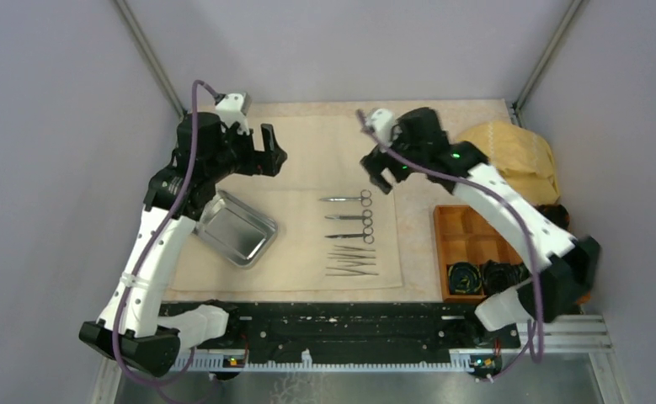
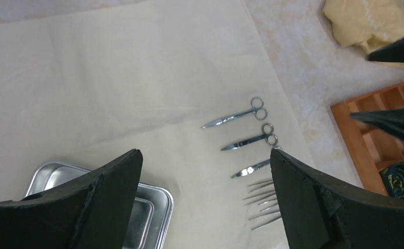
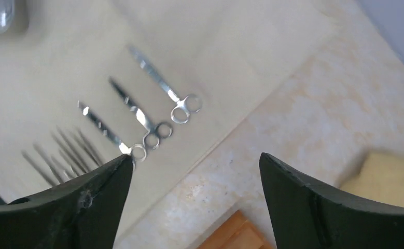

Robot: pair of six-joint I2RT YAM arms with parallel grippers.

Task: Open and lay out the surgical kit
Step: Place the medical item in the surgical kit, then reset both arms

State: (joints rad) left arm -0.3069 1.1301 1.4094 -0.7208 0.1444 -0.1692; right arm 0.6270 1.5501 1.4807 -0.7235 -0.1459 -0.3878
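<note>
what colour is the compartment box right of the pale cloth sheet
The compartment box is orange; it shows best in the top external view.

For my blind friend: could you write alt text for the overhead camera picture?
Three scissors and several tweezers lie in a column on a cream cloth sheet, a steel tray to their left. Above the sheet hover the left tool and right tool, both open and empty. An orange box and yellow cloth sit at right.

Cream sheet (image 1: 307, 151); shiny steel tray (image 1: 236, 229); mustard cloth (image 1: 514, 151); orange box (image 1: 467, 236), black coils (image 1: 464, 278).
</note>
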